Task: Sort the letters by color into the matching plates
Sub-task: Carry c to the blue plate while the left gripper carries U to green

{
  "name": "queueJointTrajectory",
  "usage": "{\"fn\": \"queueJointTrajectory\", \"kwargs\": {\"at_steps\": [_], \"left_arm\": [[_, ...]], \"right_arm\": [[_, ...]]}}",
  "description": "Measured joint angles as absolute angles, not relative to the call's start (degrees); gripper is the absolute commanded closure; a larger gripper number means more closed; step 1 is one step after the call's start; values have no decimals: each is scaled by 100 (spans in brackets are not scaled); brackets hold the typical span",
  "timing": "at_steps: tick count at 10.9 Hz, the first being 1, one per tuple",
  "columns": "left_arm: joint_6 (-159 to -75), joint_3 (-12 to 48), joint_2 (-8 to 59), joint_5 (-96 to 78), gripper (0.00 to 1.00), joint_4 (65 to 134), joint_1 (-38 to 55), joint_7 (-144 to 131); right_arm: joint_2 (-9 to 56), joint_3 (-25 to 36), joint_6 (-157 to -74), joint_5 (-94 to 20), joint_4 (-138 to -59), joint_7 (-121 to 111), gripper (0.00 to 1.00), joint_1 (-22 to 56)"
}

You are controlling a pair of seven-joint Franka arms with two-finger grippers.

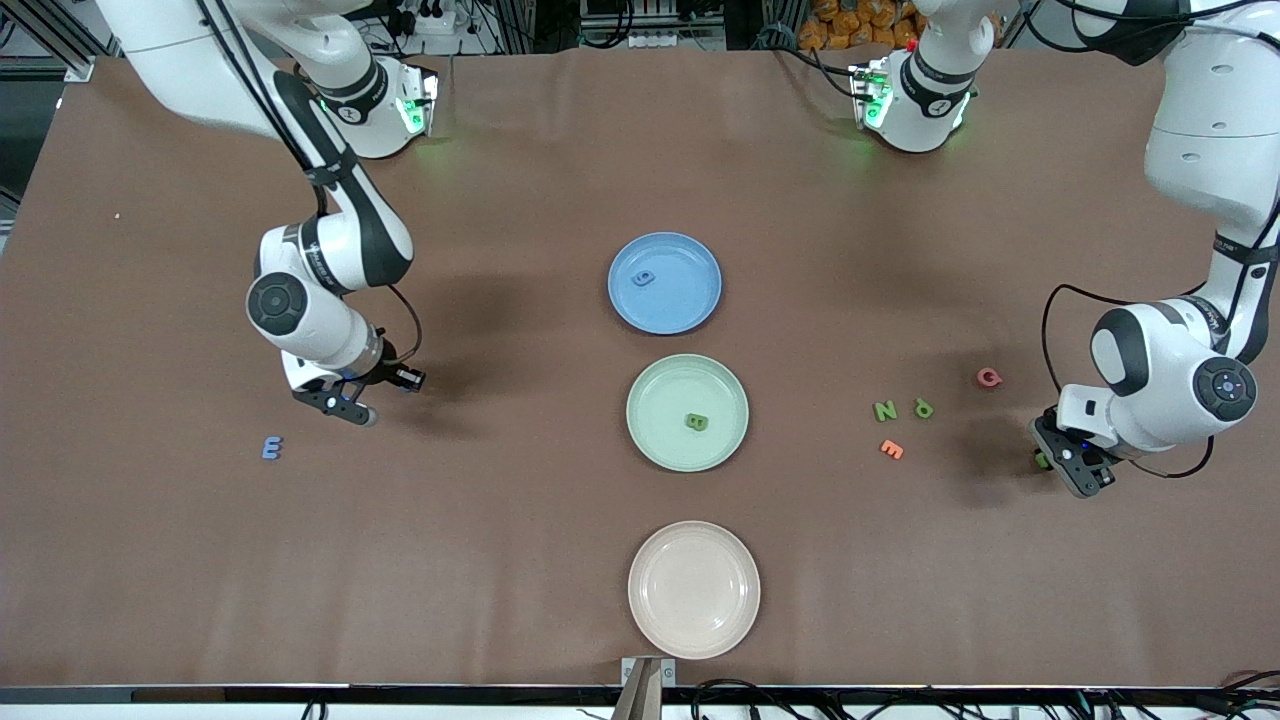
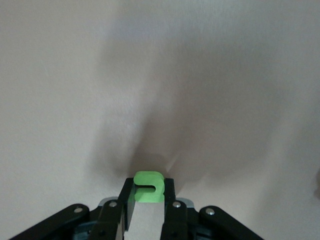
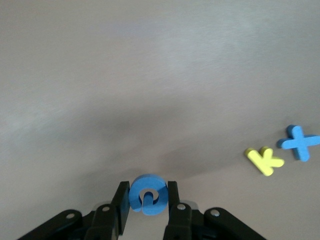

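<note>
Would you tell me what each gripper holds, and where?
The left gripper pinches a green letter by its side edges; the right gripper pinches a blue letter likewise.

Wide bare counter lies between the right arm and the central row of blue plate, green plate, beige plate
</note>
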State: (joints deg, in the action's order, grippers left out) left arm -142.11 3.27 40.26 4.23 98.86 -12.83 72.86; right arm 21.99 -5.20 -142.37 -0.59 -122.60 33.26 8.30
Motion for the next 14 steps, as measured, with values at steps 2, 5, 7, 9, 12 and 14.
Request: {"fn": "queueJointTrajectory", "kwargs": {"at_steps": [2,5,7,9,12,14], "left_arm": [[-14248,467,4012,252,100,9750,-1262,7189],[-14238,739,3911,215,100,9576,-1106,6514],[-14103,940,3838,211,100,9573,-955,5819],[-13907,1040,3723,211,100,9568,-635,4990],[-13851,1080,3669,210,100,9567,-41,3712],[-13850,1095,3651,210,100,9567,351,2847]], "right_arm": [[2100,-572,-13913,90,-12087,3196,83,1088],[2072,-649,-13343,116,-11648,3132,83,1763],[2072,-674,-13289,116,-11555,3129,79,2290],[2075,-686,-13288,119,-11482,3124,80,2793],[2147,-690,-13281,120,-11277,3129,80,3462],[2288,-691,-13279,120,-11130,3131,79,3806]]}}
